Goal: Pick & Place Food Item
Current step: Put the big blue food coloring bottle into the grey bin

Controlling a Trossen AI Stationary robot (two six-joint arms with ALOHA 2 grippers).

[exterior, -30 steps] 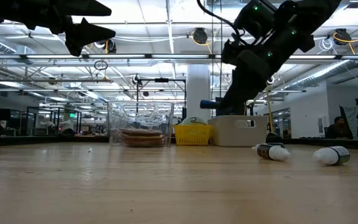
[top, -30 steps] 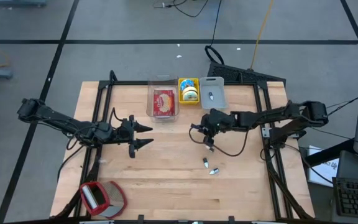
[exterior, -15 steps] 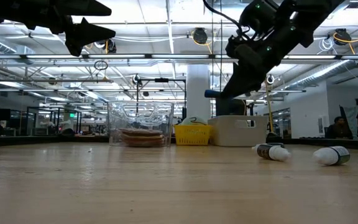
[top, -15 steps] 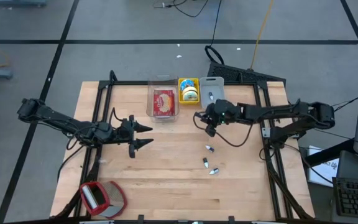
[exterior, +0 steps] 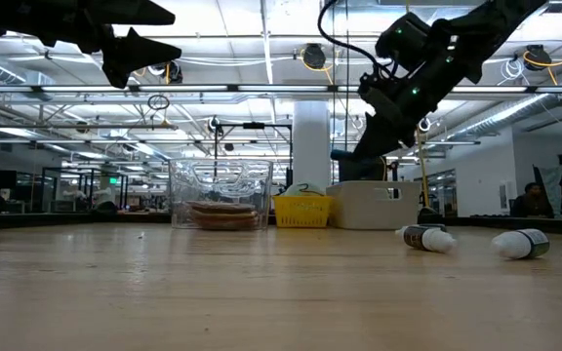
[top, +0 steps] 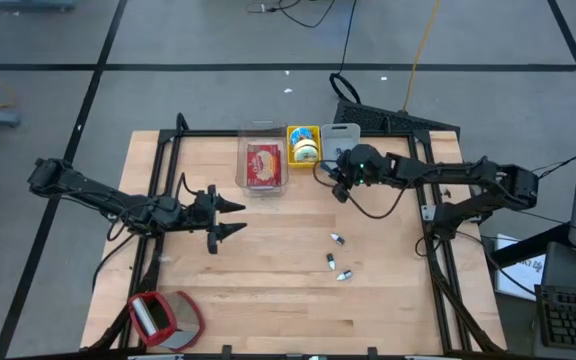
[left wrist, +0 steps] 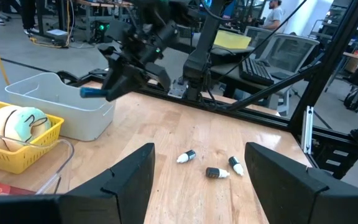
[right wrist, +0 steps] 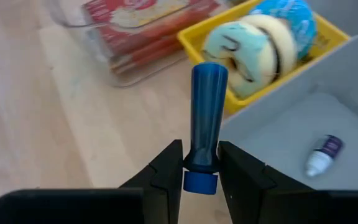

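My right gripper (top: pixel 341 188) is shut on a small blue tube (right wrist: pixel 207 106) and hovers beside the near edge of the white bin (top: pixel 342 150) at the table's far side. In the low view the tube (exterior: pixel 341 154) shows well above the tabletop. A small bottle (right wrist: pixel 324 155) lies inside the bin. Three more small bottles (top: pixel 336 239) (top: pixel 330 261) (top: pixel 345 274) lie on the wood nearer the front. My left gripper (top: pixel 232 218) waits open over the table's left half, high up and level, with nothing between its fingers. My right gripper pinches the blue tube between its two fingers at the tube's capped end (right wrist: pixel 201 167). The rest of the tube sticks out forward past the fingertips. The fingers come from the table's right, slanting down. The tube is lifted clear of the table.
A yellow basket (top: pixel 304 132) with doughnuts stands left of the bin. Left of that a clear container (top: pixel 263 163) holds a red package. A red object (top: pixel 164 318) lies at the near left corner. Bare wood spreads across the table's middle and front.
My right gripper has carried the blue tube toward the table's far edge and slightly up, from above the loose bottles to the white bin's near edge, staying shut on it. The hand has swung and tipped a little on the way.
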